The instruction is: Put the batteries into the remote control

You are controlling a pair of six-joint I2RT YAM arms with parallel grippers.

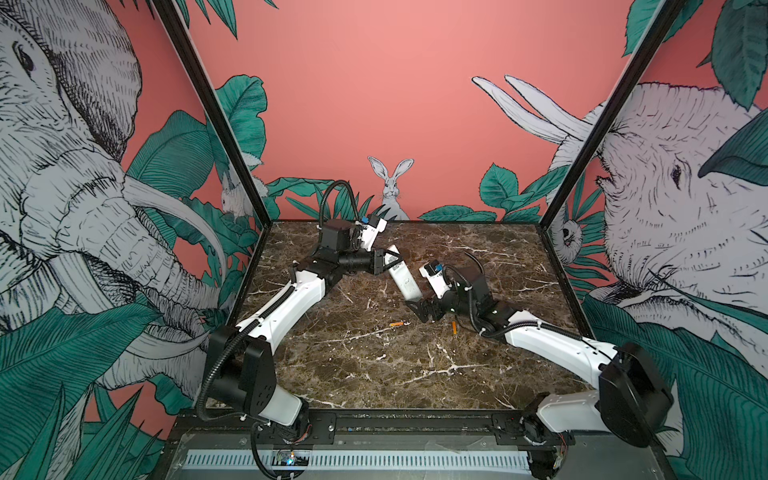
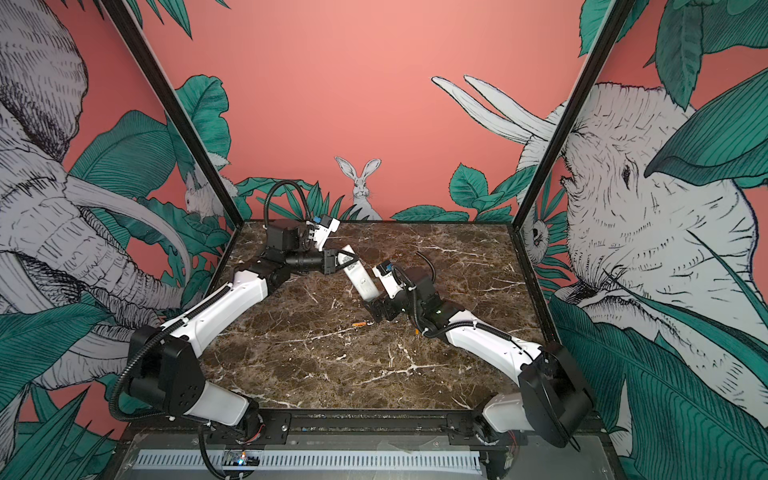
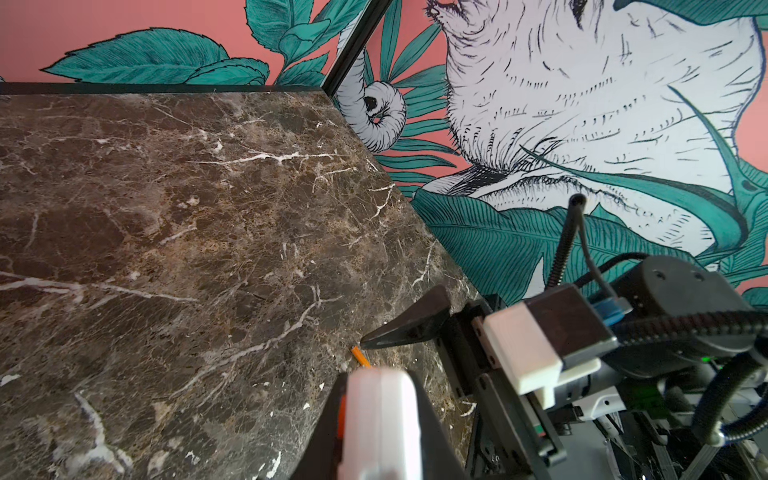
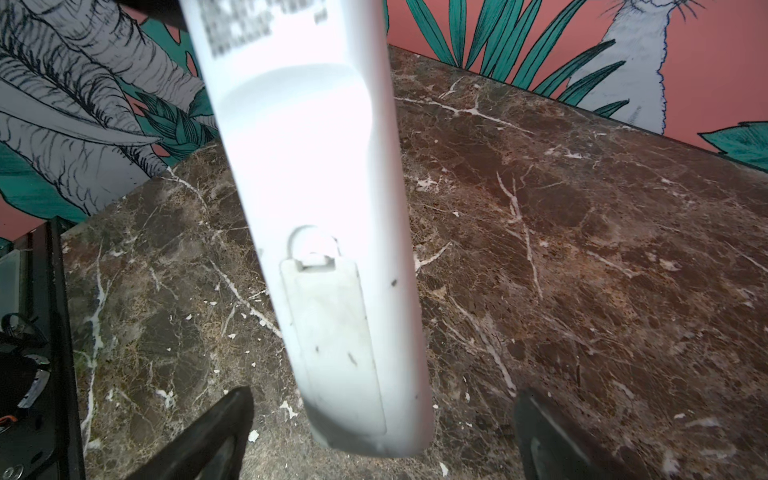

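- Left hand (image 1: 384, 261) is clamped on the remote (image 1: 401, 276), holding it tilted above the surface (image 1: 374, 374).
- Right hand (image 1: 415, 307) is wide open and empty, flanking the remote's lower end.
- The cover (image 4: 332, 332) looks shut, so work its latch squarely.
- Batteries (image 1: 397, 323) lie below; the second battery (image 1: 454, 328) hugs the right arm, awkward to reach.

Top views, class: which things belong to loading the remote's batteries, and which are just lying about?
Job: remote control, held by left gripper; open right gripper at its near end; one battery mid-table; second battery beside the right arm.
Just there: marble table; jungle mural walls.
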